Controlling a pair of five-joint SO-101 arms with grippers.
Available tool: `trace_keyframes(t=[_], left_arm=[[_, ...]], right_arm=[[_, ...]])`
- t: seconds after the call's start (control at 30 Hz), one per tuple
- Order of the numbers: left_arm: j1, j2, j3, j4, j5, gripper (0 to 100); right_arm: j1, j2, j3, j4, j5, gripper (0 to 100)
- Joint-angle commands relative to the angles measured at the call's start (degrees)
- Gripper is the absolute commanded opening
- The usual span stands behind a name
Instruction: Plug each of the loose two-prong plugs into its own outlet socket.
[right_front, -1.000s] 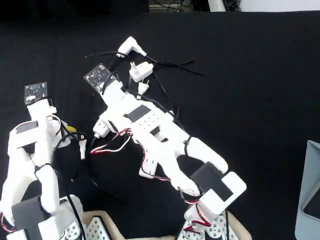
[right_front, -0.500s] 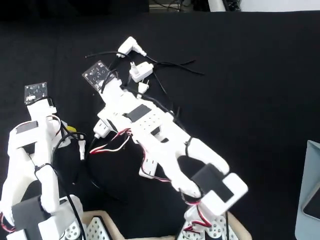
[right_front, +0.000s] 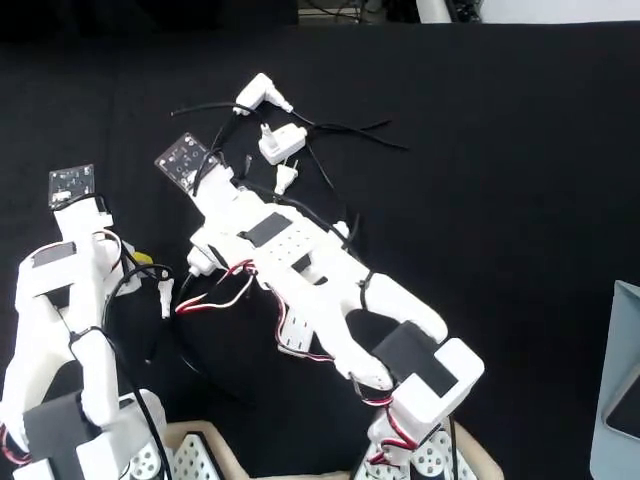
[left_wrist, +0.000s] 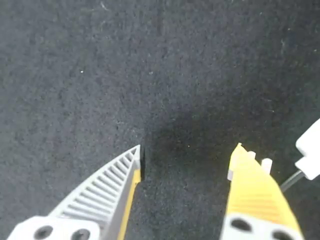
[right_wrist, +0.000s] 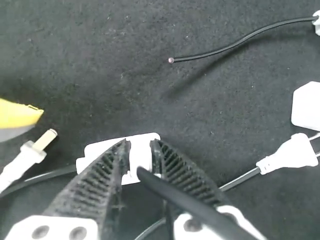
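On the black desk (right_front: 520, 200), your right end effector (right_wrist: 139, 145) was pinching a white socket block (right_wrist: 141, 147), at about 9 o'clock from the desk's centre in the high view. Your left end effector (left_wrist: 187, 150) hung spread over bare desk just beside it. A loose two-prong plug (right_front: 287, 177) lay at 11 o'clock. By my judgement you needed a firm, level hold on the block, slots turned toward the plug, so the prongs could enter straight.
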Motion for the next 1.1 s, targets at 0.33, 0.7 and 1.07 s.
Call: trace_keyframes(t=[0.33, 0.7, 1.07], left_arm=[[-0.3, -1.6, 0.0, -0.9, 0.2, 28], [-0.3, -1.6, 0.2, -1.0, 0.1, 28], [-0.3, -1.6, 0.3, -1.0, 0.1, 28]], right_arm=[[2.5, 0.4, -1.9, 0.9, 1.1, 1.1], [-0.3, 0.8, 0.0, 0.9, 1.8, 1.1], [-0.1, 6.9, -0.6, 3.0, 2.0, 1.1]])
